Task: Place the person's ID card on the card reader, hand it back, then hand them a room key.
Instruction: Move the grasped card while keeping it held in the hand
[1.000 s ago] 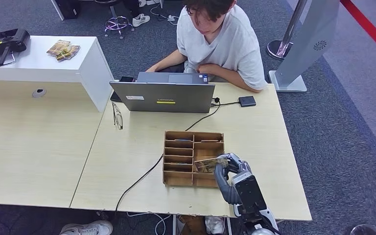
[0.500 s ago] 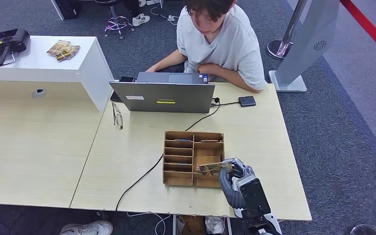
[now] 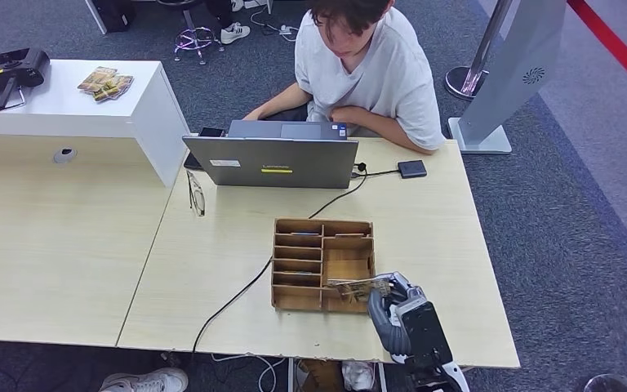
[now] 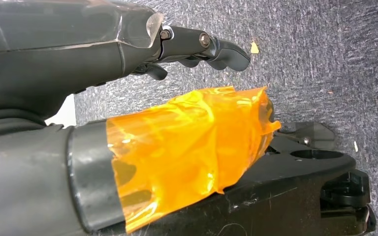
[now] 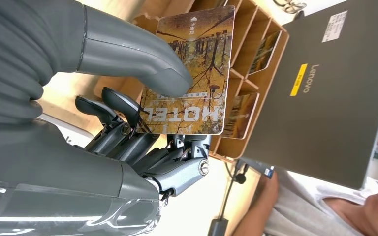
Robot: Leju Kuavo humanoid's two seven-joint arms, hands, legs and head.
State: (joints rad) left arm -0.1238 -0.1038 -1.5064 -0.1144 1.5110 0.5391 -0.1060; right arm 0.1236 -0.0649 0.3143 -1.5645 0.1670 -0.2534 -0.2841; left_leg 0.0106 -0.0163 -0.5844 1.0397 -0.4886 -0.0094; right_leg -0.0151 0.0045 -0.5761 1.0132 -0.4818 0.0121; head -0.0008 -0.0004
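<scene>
Grey carpet surrounds a pale desk (image 3: pixel 90 245) where a person (image 3: pixel 367 73) in a light T-shirt sits behind a laptop (image 3: pixel 271 162), across from the robot. On the robot's side of the laptop stands a wooden organiser (image 3: pixel 323 264), its slots stocked with more cards so that they stay within the arm's reach. The right hand (image 3: pixel 396 302) hovers at the organiser's near right corner with a key card (image 3: pixel 361 287) pinched between thumb and fingers; the right wrist view shows the card (image 5: pixel 197 73) printed with a tree scene and the word HOTEL, thumb pressed on its face, clear of the slots. Held flat by one end, the card leaves its far edge free, seemingly so it can go into the organiser. The card reader (image 3: pixel 412 168) lies beside the laptop, cabled to it, with nothing on it. The left hand (image 4: pixel 197 46) hangs over the carpet, fingers loosely bent around nothing.
</scene>
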